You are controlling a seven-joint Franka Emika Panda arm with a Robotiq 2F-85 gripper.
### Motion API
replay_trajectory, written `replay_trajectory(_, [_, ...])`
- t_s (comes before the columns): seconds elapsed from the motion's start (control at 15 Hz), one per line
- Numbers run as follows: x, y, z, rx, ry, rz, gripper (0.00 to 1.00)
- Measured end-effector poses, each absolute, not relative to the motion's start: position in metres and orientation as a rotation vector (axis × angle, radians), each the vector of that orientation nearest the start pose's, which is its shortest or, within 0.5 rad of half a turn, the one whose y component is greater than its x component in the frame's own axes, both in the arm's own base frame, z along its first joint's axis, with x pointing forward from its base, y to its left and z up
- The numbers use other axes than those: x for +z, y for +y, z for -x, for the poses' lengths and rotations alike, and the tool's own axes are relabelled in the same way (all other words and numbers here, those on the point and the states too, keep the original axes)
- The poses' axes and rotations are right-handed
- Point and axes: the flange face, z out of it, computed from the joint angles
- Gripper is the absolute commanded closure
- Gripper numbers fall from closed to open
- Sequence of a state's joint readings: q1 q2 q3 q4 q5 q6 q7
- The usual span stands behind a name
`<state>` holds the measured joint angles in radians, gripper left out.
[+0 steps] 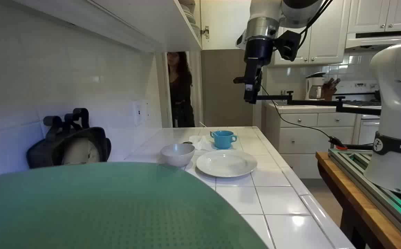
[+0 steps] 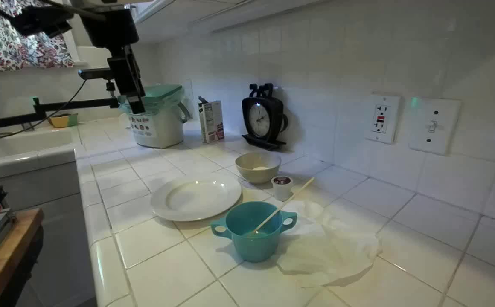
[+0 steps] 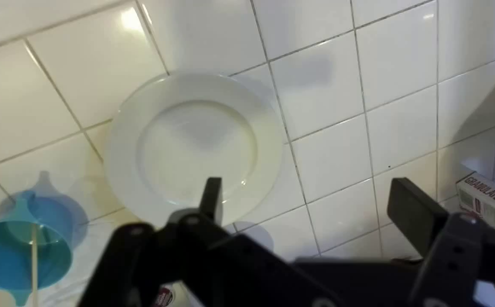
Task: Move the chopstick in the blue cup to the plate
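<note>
A chopstick (image 2: 283, 205) leans in the blue cup (image 2: 251, 249) on a tiled bench (image 2: 166, 268), destined for the white plate (image 2: 196, 196) nearby. The task appears to be at its outset: in an exterior view the plate, on the cup's far side and to its left, bears nothing, so the grasp, the carry and the setting-down all seem left to do. Well above the bench, the fingers (image 3: 414, 215) stand parted with nothing between them. The chopstick (only one is visible) looks slender, straight and pale as bare wood; its lower end is inside the two-handled cup, while in that view its upper end juts over the rim toward the far right.
</note>
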<state>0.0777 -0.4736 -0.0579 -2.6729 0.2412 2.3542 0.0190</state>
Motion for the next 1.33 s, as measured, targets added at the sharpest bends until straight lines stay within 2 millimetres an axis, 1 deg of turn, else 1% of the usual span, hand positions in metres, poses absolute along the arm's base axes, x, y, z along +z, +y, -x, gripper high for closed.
replay_trajectory(1.2, [0.4006,0.0116,-0.3921,-0.216,0.222,2.913,0.0])
replay_trajectory(1.33, [0.3978,0.009,-0.3955,-0.235,0.228,2.917,0.0])
